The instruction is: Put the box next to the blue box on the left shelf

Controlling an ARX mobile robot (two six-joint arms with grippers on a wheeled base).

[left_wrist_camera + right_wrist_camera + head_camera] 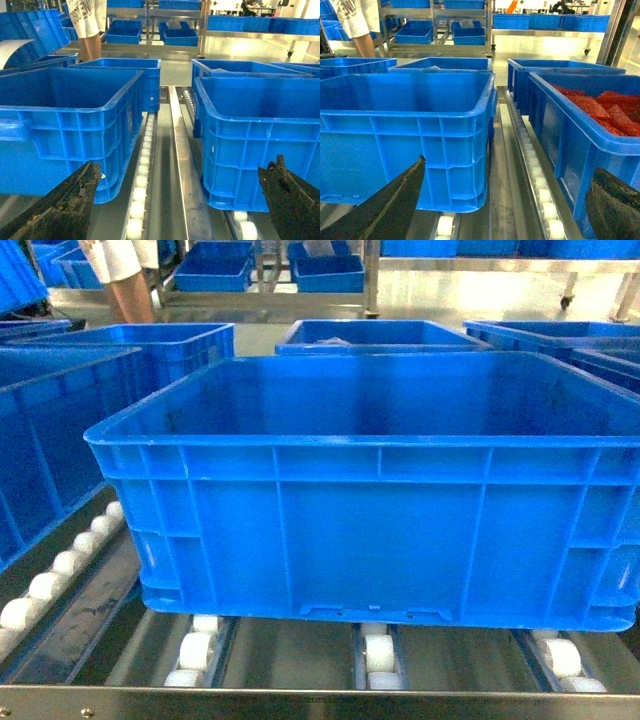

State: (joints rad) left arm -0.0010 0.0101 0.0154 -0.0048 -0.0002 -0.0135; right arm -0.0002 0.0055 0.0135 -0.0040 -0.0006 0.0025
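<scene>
both grippers, left (175, 200) and right (505, 205), gape wide, holding nothing. box (380, 490) sits on the shelf (300, 705) rollers, just beside the crate (50, 440) to its left. placement looks done; only backing off remains.

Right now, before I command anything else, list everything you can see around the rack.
box: one, bright blue, empty, on the left shelf rollers, centre.
Neighbouring crates: one blue at left, two behind, one at right holding red material.
Rollers: several white tracks under the crates.
Far racks: silver, holding blue bins.
Person: one, white shirt, far left.
Left end effector: dark fingers apart, empty.
Right end effector: fingers apart, empty.
</scene>
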